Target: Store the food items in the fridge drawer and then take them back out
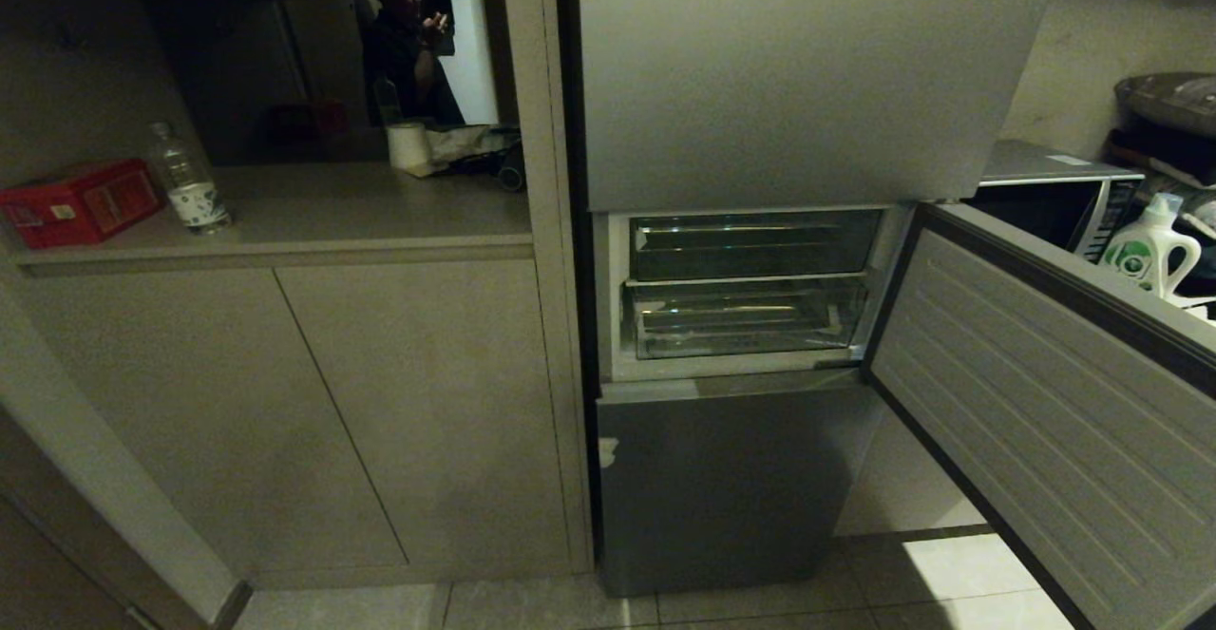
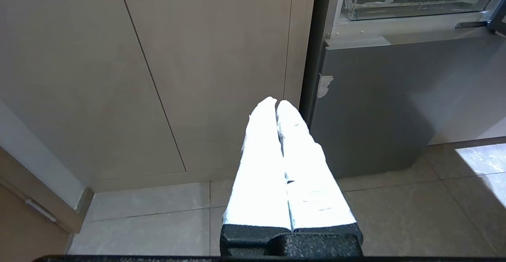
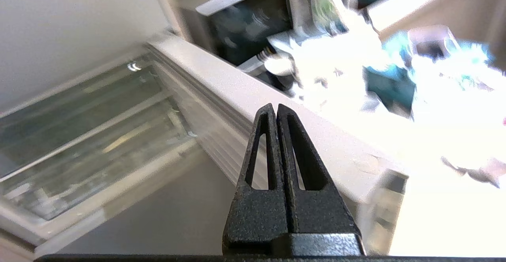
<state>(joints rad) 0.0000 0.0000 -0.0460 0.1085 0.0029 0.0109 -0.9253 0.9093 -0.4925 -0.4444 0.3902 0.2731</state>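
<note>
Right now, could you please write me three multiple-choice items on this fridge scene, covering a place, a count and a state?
1. Where does the water bottle stand?
A. on the counter beside the red box
B. inside the fridge
C. on the floor

2. How many clear compartments show behind the open fridge door?
A. one
B. two
C. four

3. How are the left gripper and right gripper?
A. both shut, holding nothing
B. both wide open
C. each gripping food

Answers:
1 A, it stands right of the box on the counter.
2 B, the shallower tray sits above the fridge drawer.
3 A, the fingertips meet in both wrist views.
</note>
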